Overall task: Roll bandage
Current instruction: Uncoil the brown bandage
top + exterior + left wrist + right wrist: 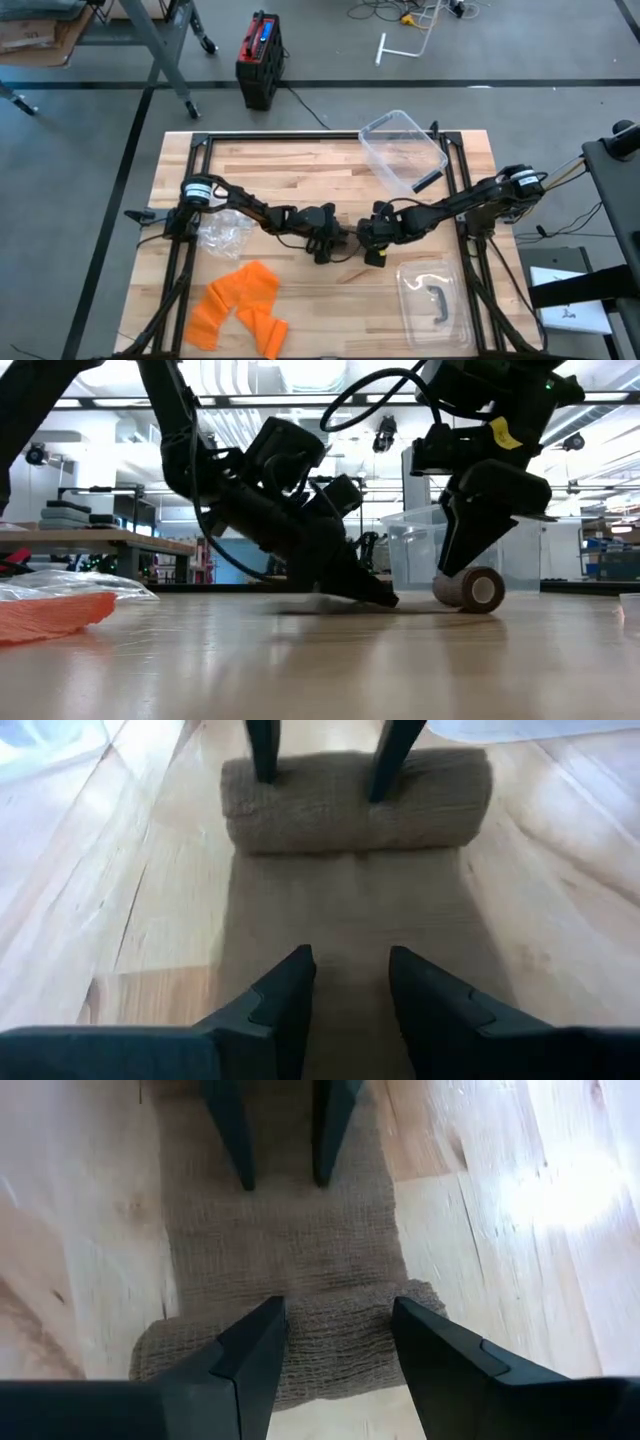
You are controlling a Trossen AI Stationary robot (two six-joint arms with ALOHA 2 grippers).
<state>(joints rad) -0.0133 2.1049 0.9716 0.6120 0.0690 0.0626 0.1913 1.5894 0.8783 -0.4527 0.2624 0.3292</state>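
Observation:
A tan gauze bandage lies mid-table, partly rolled. Its roll (355,805) rests on its side on the wood, and a flat strip (345,910) runs from it toward my left gripper. My left gripper (350,982) slants down onto that strip, its fingers a little apart. My right gripper (335,1342) comes down on the roll (474,590) from above, its fingers apart and nothing between them. In the high view the two grippers (335,243) (373,237) face each other across the bandage. My left gripper sets both fingertips (295,982) on the flat strip (285,1220), slanting down from the table's left. The strip lies flat on the wood beneath them. My right gripper rests both fingertips (385,775) on top of the roll (320,1330), coming steeply from above, side by side along its length. The roll lies on the table.
A clear plastic box (402,150) stands at the far right, its lid (432,300) with a dark handle at the near right. Orange cloth (240,305) and a crumpled clear bag (222,232) lie at the near left. Bare wood lies beyond the bandage.

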